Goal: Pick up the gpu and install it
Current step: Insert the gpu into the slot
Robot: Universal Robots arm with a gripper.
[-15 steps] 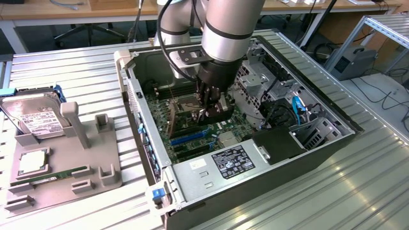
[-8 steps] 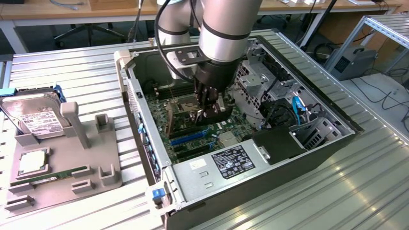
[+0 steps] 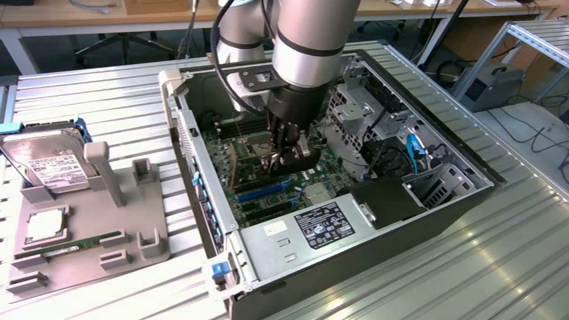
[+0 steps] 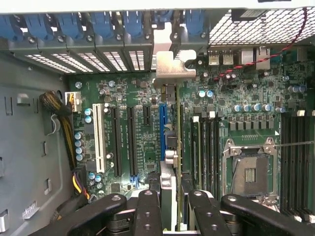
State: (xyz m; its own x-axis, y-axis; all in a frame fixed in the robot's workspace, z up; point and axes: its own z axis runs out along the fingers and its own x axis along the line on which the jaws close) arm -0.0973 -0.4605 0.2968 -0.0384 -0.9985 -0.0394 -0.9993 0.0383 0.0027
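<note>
Wrist view shows the end effector (image 4: 170, 209) with its two pairs of black finger links closed in on the gpu (image 4: 171, 147), which runs edge-on away from the fingers as one thin card, its silver bracket (image 4: 170, 66) at the far end against the row of rear slot covers; the card sits just beside the single blue expansion slot (image 4: 161, 135), though whether it is seated in a slot cannot be told. On the motherboard (image 4: 246, 98) beside it I count one white slot (image 4: 100, 132), two long black slots and one short black one, plus one open processor socket (image 4: 247, 174) with memory slots on either side. From the exterior view, the end effector (image 3: 292, 157) hangs from the one silver arm (image 3: 311, 40) down inside the open computer case (image 3: 356, 233), with the gpu (image 3: 302, 160) clamped between its fingers just above the board. A silver power supply (image 3: 324, 227) with a black, white-printed label lies at the near end of the case. Well apart, on the exterior view's left, one grey fixture tray (image 3: 89, 233) stands on the ribbed metal worktop (image 3: 106, 100), carrying one silver hard drive (image 3: 49, 167) with a white label propped upright, one processor chip (image 3: 44, 227) lying flat, and one green memory stick (image 3: 84, 241) lying flat beside the chip
</note>
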